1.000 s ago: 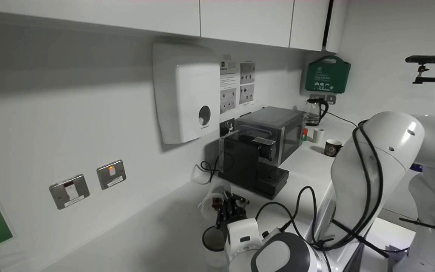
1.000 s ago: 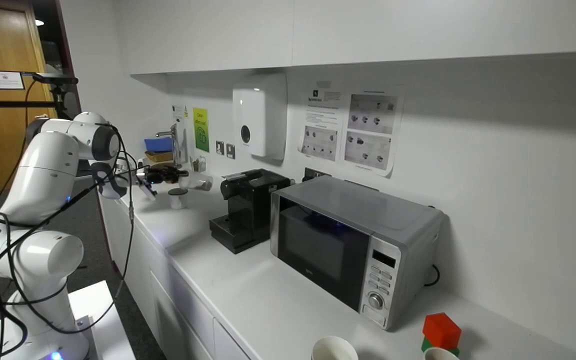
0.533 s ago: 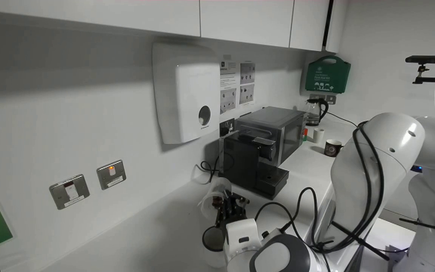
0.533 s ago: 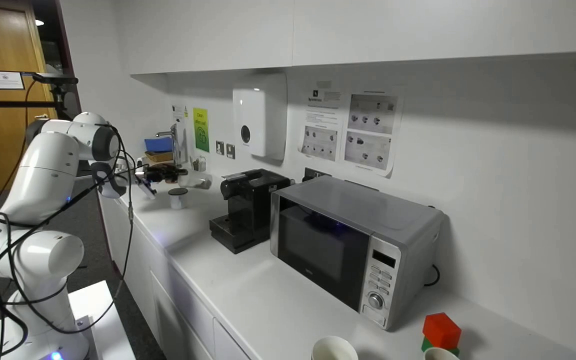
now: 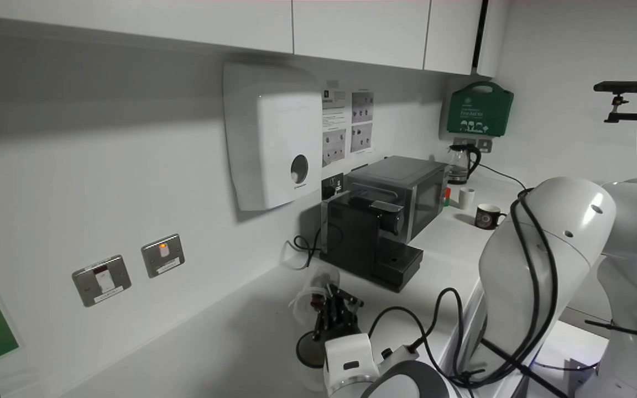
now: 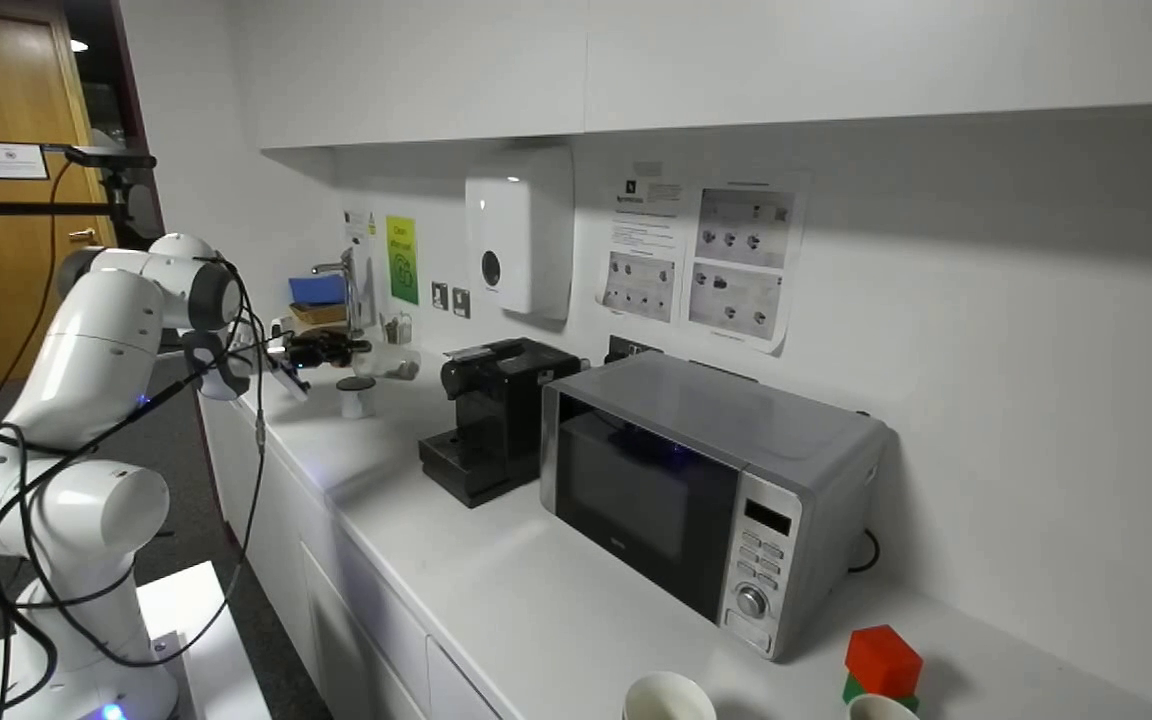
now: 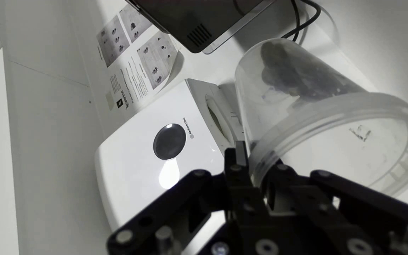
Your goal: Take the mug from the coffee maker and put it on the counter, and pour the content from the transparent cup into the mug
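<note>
The gripper pinches the tipped transparent cup at its rim; something dark shows inside. The mug is upright on the counter; the coffee maker stands near.

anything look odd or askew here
Mildly: in the wrist view, the printed sheet beside the white dispenser has a curled corner, not lying flat. The transparent cup is steeply tipped in the gripper, probably deliberately, for pouring. I can make out no spill.
</note>
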Action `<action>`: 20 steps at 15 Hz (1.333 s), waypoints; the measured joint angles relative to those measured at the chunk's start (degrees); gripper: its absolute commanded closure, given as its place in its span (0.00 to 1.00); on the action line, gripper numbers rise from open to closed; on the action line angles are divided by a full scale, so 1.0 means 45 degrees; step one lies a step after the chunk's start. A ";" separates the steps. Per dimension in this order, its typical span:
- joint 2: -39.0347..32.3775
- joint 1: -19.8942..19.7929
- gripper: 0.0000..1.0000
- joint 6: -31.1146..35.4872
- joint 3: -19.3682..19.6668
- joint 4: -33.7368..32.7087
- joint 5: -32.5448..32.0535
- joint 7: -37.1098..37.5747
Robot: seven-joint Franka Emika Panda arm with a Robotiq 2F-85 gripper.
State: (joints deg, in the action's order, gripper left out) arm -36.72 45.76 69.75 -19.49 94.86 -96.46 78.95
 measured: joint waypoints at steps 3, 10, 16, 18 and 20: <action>-0.0179 0.0112 0.98 -0.0061 0.0076 -0.0106 0.0000 -0.0001; -0.0412 0.0319 0.98 -0.0366 0.0260 -0.0274 -0.0006 -0.0168; -0.0413 0.0360 0.98 -0.0500 0.0330 -0.0347 -0.0009 -0.0451; -0.0413 0.0364 0.98 -0.0510 0.0333 -0.0363 -0.0009 -0.0510; -0.0416 0.0385 0.98 -0.0549 0.0337 -0.0379 -0.0010 -0.0607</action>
State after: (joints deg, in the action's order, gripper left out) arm -38.59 47.50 67.28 -17.97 93.15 -96.51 76.22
